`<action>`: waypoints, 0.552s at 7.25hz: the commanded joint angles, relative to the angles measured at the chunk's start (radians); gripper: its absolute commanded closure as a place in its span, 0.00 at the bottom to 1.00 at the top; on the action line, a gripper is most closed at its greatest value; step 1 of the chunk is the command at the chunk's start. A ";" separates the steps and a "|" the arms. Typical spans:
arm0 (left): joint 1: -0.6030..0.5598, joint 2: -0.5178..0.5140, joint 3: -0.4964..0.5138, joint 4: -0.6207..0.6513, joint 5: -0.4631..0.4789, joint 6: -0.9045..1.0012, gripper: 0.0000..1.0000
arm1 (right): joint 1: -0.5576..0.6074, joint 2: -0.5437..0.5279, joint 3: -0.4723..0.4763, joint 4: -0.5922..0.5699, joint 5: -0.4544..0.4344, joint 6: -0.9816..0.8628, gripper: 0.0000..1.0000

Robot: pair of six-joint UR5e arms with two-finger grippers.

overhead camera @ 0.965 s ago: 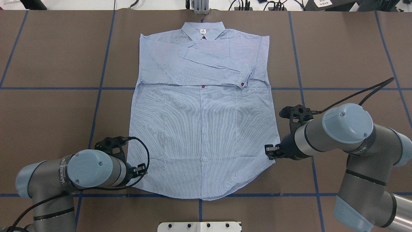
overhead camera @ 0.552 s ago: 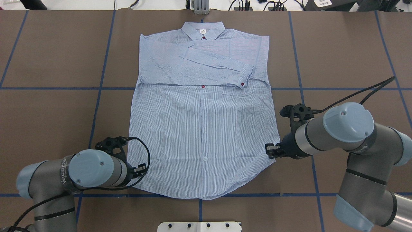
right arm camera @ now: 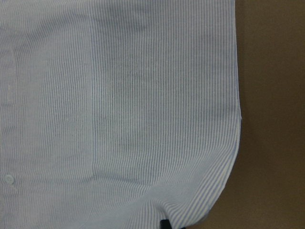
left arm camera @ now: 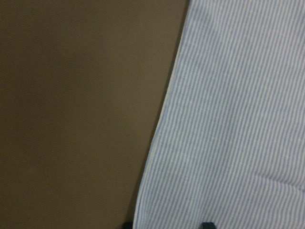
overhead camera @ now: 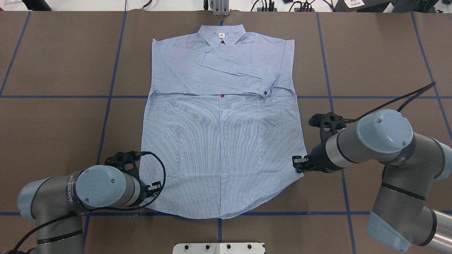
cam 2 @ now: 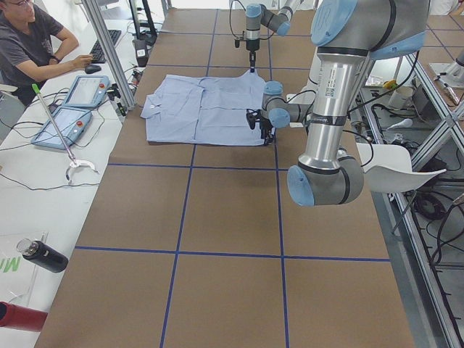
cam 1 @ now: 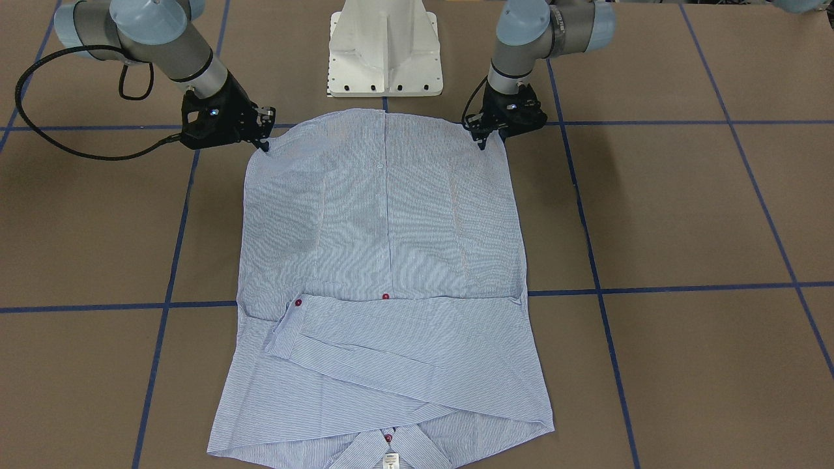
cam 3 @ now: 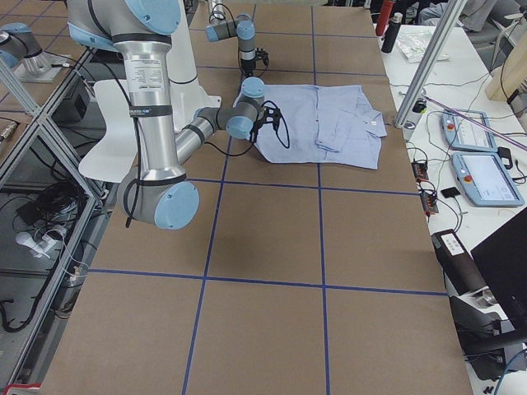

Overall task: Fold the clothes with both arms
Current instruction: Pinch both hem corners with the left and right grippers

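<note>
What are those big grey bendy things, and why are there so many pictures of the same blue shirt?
Those are a robot's left arm and right arm. Each ends in a gripper, a hand with two fingers. The pictures come from cameras in different spots: one overhead, one facing the robot, one at each table end, and one on each wrist, very close to the cloth. On the brown table lies one striped blue shirt, sleeves folded across its chest. The left gripper and the right gripper each sit at a bottom corner. The left one's fingertips look apart; whether the right one pinches the cloth, I cannot tell.
</note>
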State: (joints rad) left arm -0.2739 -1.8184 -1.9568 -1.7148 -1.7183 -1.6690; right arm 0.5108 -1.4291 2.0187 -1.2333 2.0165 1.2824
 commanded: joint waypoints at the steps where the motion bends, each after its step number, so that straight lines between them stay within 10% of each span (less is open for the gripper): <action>1: 0.001 -0.001 -0.028 0.033 -0.001 0.000 0.91 | 0.003 -0.001 0.000 0.000 0.002 0.000 1.00; 4: 0.001 -0.004 -0.030 0.035 -0.003 -0.002 1.00 | 0.003 -0.001 -0.002 -0.002 0.002 0.000 1.00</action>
State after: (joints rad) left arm -0.2731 -1.8210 -1.9856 -1.6807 -1.7199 -1.6700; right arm 0.5127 -1.4296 2.0175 -1.2340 2.0176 1.2824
